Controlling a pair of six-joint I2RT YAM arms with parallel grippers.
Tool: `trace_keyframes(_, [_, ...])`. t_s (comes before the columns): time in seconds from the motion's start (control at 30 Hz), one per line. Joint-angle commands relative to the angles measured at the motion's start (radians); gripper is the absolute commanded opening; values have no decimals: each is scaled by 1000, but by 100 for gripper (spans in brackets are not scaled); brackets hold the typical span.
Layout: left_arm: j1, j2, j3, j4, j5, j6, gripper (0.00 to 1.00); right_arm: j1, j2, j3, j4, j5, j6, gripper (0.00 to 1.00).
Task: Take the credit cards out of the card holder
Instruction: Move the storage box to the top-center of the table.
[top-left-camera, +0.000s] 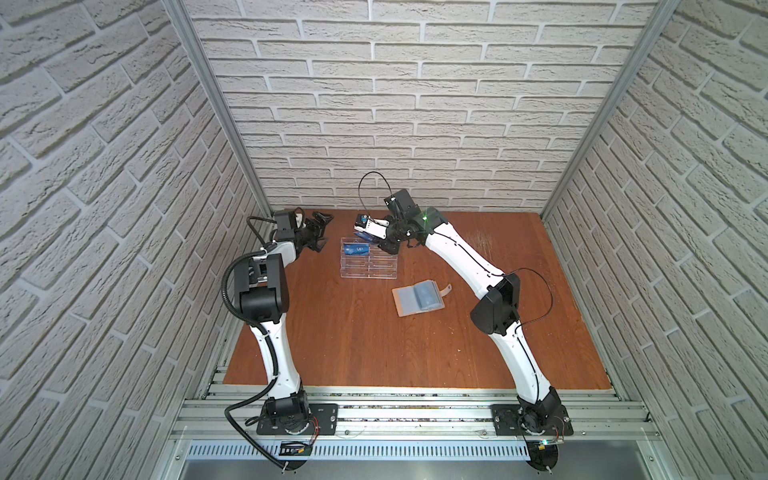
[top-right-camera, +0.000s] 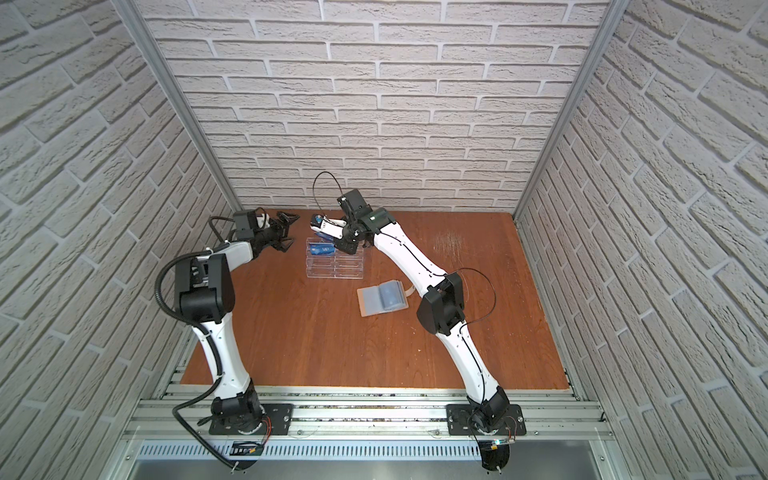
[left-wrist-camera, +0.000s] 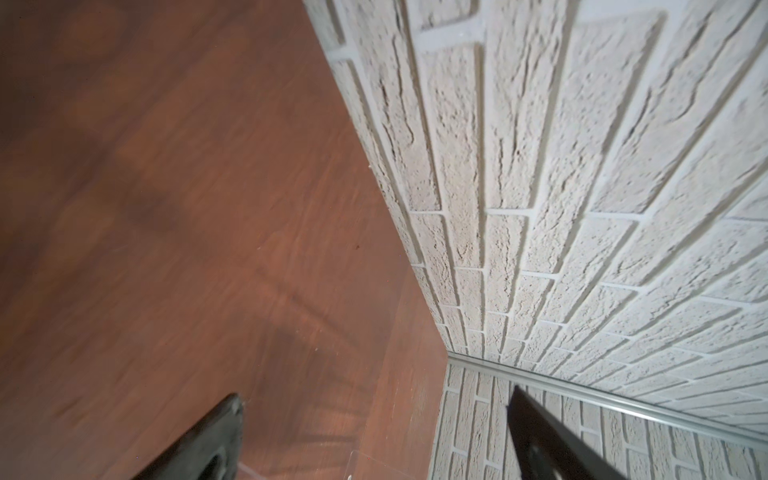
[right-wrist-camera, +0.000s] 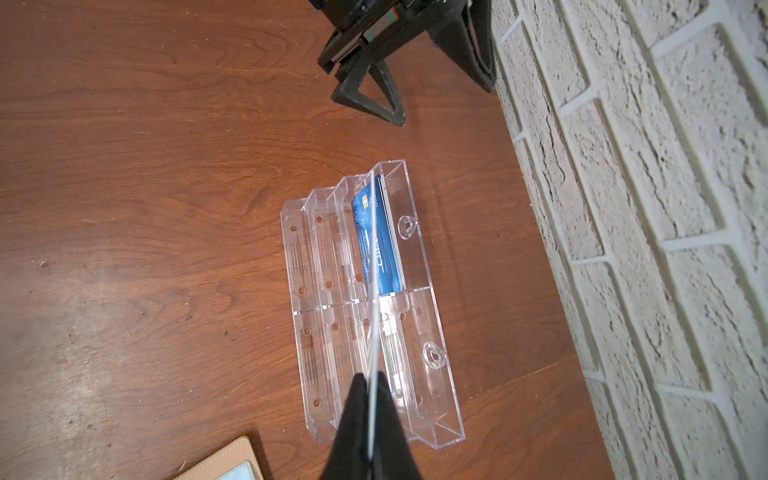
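Note:
The tan card holder (top-left-camera: 404, 300) (top-right-camera: 368, 301) lies open on the table, right of centre, with a blue credit card (top-left-camera: 428, 297) showing through a clear sleeve page. My right gripper (right-wrist-camera: 371, 386) (top-left-camera: 376, 239) is shut on another blue credit card (right-wrist-camera: 375, 291) (top-left-camera: 365, 237), seen edge-on and held above the rack's back rows. One more blue card (right-wrist-camera: 376, 241) (top-left-camera: 356, 249) (top-right-camera: 322, 249) stands in the clear acrylic rack (right-wrist-camera: 432, 324). My left gripper (left-wrist-camera: 374, 399) (top-left-camera: 326, 232) (top-right-camera: 291, 232) hangs open and empty, left of the rack near the back wall.
The clear tiered rack (top-left-camera: 370, 266) (top-right-camera: 336, 266) stands close to the brick back wall (right-wrist-camera: 623, 208). The left gripper (right-wrist-camera: 444, 104) is just beyond the rack's far end. A corner of the card holder (right-wrist-camera: 232, 457) lies near the rack's near end.

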Motion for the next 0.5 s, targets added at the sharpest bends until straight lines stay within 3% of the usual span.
trace_keyframes(0.0, [-53, 49, 96, -29, 38, 77, 98, -7, -2, -27, 45, -45, 32, 5])
trace_keyframes(0.17, [-106, 109, 150, -51, 32, 86, 98, -15, -15, -70, 45, -54, 40, 5])
trace_keyframes(0.47, [-153, 109, 98, -5, 33, 55, 98, -28, -54, -127, 37, -43, 24, 5])
